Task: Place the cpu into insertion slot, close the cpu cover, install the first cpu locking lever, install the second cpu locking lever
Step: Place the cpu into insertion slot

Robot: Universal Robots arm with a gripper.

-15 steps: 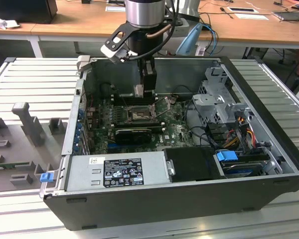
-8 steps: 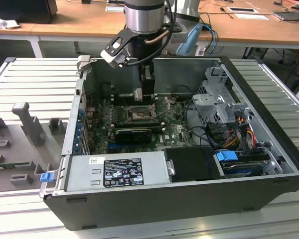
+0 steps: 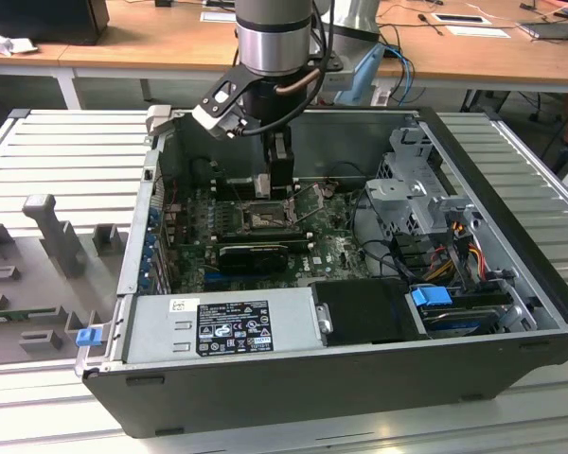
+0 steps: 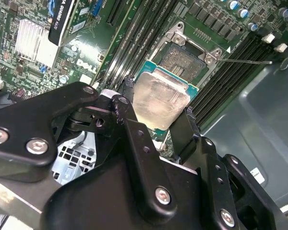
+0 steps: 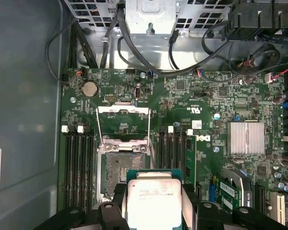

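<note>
My gripper (image 4: 157,114) is shut on the cpu (image 4: 161,101), a small square chip with a dull silver top and green edge, held by two opposite sides between the black fingers (image 4: 126,114). In the first wrist view the cpu (image 5: 152,200) hangs just off one side of the insertion slot (image 5: 121,172), whose dark pin field lies bare. The cpu cover (image 5: 123,111) is swung open, away from the slot. Thin wire levers (image 5: 97,130) stand raised beside it. In the exterior view the gripper (image 3: 271,185) hovers inside the case above the slot (image 3: 263,218).
Long black memory slots (image 5: 78,167) flank the socket on both sides. A black graphics card (image 3: 254,253) lies nearer the power supply (image 3: 222,323). Drive cage and cables (image 3: 412,203) fill the exterior view's right. A finned heatsink (image 5: 245,138) sits on the board.
</note>
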